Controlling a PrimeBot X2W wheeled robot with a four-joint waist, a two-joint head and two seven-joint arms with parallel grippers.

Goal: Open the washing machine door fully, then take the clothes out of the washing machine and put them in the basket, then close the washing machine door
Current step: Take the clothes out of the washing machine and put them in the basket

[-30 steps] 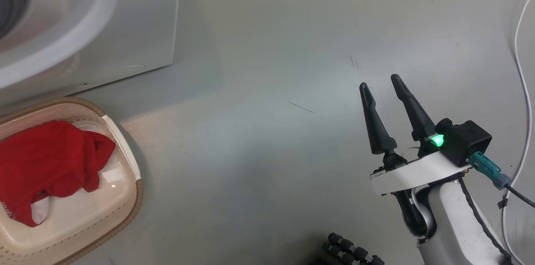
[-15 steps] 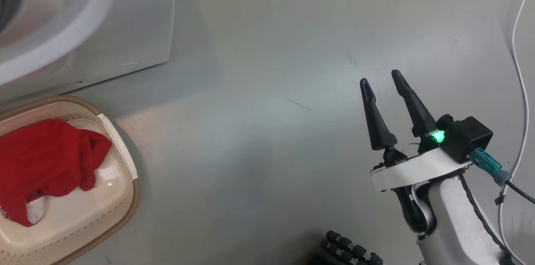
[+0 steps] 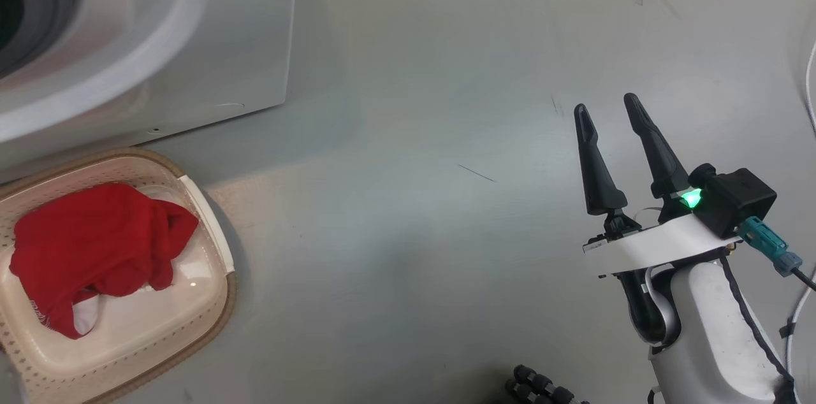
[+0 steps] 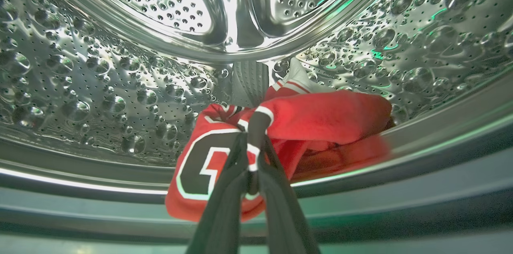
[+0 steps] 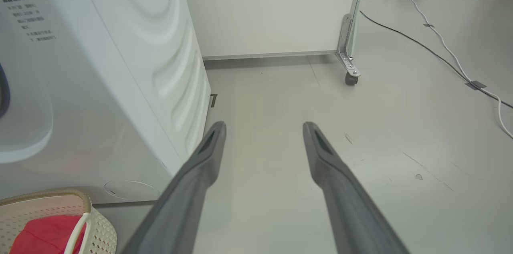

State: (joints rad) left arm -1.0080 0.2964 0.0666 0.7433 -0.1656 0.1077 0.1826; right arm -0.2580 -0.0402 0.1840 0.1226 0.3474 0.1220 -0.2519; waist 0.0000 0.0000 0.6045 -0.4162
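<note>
Red white-trimmed jersey (image 4: 328, 119) at the near lip of the perforated steel drum (image 4: 100, 85) is clamped in the left gripper (image 4: 251, 152) for lifting out, while the right gripper (image 3: 606, 104) hangs spread apart, empty.

basket (image 3: 208, 225): cut off at view edge | jersey (image 4: 332, 117) lettering: partly hidden

Left gripper (image 4: 253, 142): on my left wrist view, its two dark fingers are pressed together, their tips pinching a fold of the clothes (image 4: 332, 117).

Right gripper (image 3: 605, 104): I find it at the lower right of the head view. Its fingers are spread wide, pointing up the view and leaning slightly left.

Right wrist (image 3: 663, 245): white band, with a black block beside it showing a green light.

Right forearm (image 3: 714, 327): pale, rising from the bottom edge.
</note>
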